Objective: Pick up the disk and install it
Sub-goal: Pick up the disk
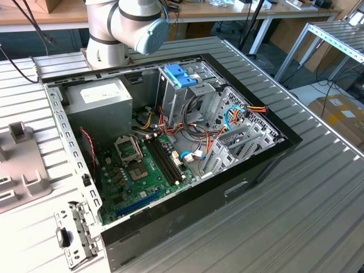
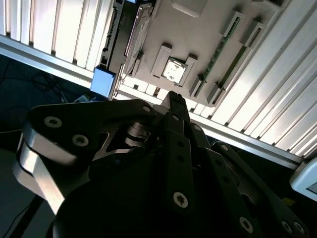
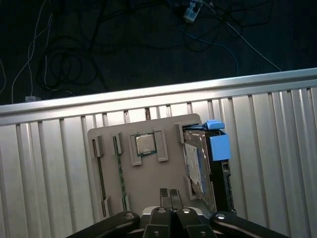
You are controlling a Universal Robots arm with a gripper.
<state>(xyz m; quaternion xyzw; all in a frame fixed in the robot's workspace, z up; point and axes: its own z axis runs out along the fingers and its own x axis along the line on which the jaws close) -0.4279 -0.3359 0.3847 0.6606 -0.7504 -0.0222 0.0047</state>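
End effector (image 3: 169, 190), fingers together, over tray (image 3: 143, 183); disk (image 3: 199, 166) label illegible.

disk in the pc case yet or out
Out. In the first wrist view the disk sits in the beige holder on the table.

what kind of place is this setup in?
Probably a robotics lab or workshop set up for PC assembly: an open PC case lies on a ribbed metal table, a parts tray holds the disk, and wooden benches and cardboard boxes stand around it.
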